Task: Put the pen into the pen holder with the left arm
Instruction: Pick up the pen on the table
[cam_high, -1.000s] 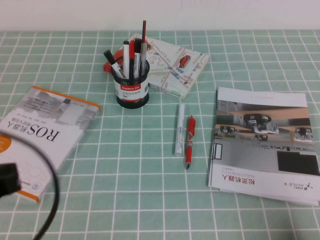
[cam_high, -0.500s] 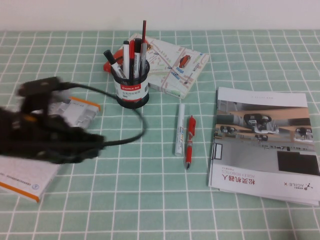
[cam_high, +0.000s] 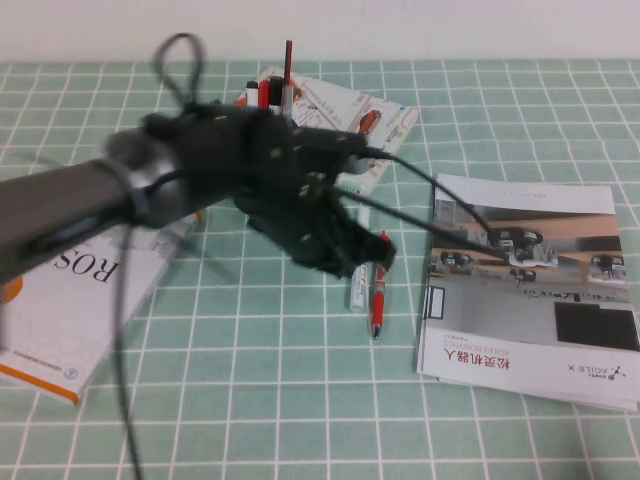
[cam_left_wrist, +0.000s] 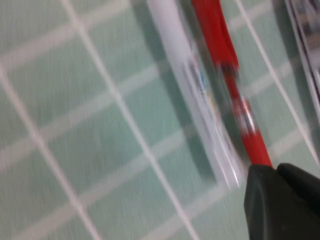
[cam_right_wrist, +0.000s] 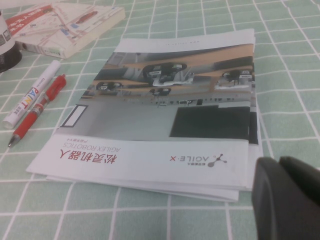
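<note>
The white pen (cam_high: 357, 296) lies on the green checked cloth beside a red pen (cam_high: 378, 300); my left arm covers its upper part. In the left wrist view the white pen (cam_left_wrist: 195, 85) and red pen (cam_left_wrist: 225, 65) lie just beyond my left gripper (cam_left_wrist: 276, 172), which is shut and empty. In the high view that gripper (cam_high: 365, 255) hovers over the two pens. The arm hides the pen holder; only its pens (cam_high: 287, 75) stick out above. The holder's edge (cam_right_wrist: 7, 56) shows in the right wrist view. My right gripper (cam_right_wrist: 280, 164) is shut near a brochure's corner.
A ROS book (cam_high: 70, 300) lies at the left. A map-covered book (cam_high: 375, 130) lies behind the holder. A stack of brochures (cam_high: 530, 280) lies right of the pens. The left arm's cables (cam_high: 440, 215) hang over the brochure's edge.
My left arm has swung in from the left edge across the table. It now covers the pen holder, with its gripper over the white and red pens. The pens have not moved.
</note>
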